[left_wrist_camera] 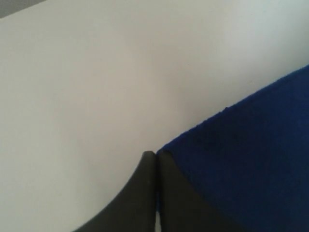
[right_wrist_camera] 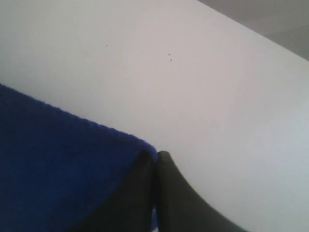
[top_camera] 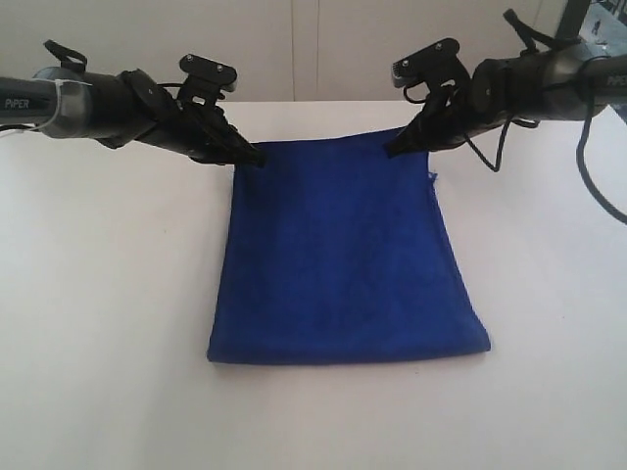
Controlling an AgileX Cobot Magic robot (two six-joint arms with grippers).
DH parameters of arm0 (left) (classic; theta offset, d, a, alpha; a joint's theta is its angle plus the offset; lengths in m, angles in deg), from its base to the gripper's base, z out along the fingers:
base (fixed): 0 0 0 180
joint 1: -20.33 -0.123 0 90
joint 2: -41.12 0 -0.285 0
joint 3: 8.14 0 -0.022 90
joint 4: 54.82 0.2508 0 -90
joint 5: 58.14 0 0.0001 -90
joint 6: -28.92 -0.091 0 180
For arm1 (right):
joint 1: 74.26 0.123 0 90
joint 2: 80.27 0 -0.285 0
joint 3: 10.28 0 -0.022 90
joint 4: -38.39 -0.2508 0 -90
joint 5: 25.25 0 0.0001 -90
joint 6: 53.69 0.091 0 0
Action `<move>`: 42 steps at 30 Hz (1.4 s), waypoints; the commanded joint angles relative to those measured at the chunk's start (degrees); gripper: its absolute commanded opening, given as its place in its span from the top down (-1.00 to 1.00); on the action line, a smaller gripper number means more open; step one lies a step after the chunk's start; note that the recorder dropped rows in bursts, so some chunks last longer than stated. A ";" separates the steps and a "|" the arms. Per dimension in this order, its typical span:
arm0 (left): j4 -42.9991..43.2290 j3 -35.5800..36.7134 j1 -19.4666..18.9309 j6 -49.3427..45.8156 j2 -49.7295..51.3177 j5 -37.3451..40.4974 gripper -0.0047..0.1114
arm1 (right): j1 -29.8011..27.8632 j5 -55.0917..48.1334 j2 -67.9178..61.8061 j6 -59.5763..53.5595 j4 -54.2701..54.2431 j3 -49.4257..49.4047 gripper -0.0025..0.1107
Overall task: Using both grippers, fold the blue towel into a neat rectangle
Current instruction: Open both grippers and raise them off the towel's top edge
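Blue towel (top_camera: 343, 264) rests with its near part on the white surface (top_camera: 108, 323) and its far edge held up, in the middle of the exterior view, its long sides running away from the camera. Outline is a 4-sided, roughly rectangular patch, wider at the near edge than at the far edge. Near edge looks thick and rounded, like a fold; the 2 near corners rest on the surface. A tiny nub sticks out from the right-hand edge close to the far corner; too small to identify. Left arm (top_camera: 108, 103), with a silver "PiPER" band (top_camera: 20, 102), reaches in from the left side; the left jaws sit at the far-left corner of the cloth. Right arm (top_camera: 529, 83), with loose black cables (top_camera: 588, 166) hanging from it, reaches in from the right side; the right jaws sit at the far-right corner. Left wrist view: the 2 black halves are pressed together with no visible gap at the tip, the towel (left_wrist_camera: 251, 159) corner meets that tip, and a thin blue sliver shows between the halves, so the left jaws are clamped on the corner. Right wrist view: same picture, towel (right_wrist_camera: 58, 164) corner at the tip, blue sliver between the halves, right jaws clamped on it. The 2 far corners are raised off the surface.
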 commanded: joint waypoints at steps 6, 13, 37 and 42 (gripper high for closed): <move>-0.88 -0.31 0.10 -0.33 -0.02 -1.86 0.92 | -0.61 5.17 -0.98 -0.01 0.16 0.22 0.96; -0.88 -0.31 0.10 -0.33 -0.02 -1.60 0.86 | -0.61 5.04 -0.98 -0.01 0.16 0.22 0.82; 0.43 -0.31 -0.17 -0.42 -1.04 -1.53 -0.06 | -0.61 -3.93 3.43 12.16 -0.06 0.22 0.20; 0.43 -0.31 -0.17 -0.42 -0.91 -1.76 -0.40 | -0.61 -10.35 3.55 15.78 -0.17 0.22 0.17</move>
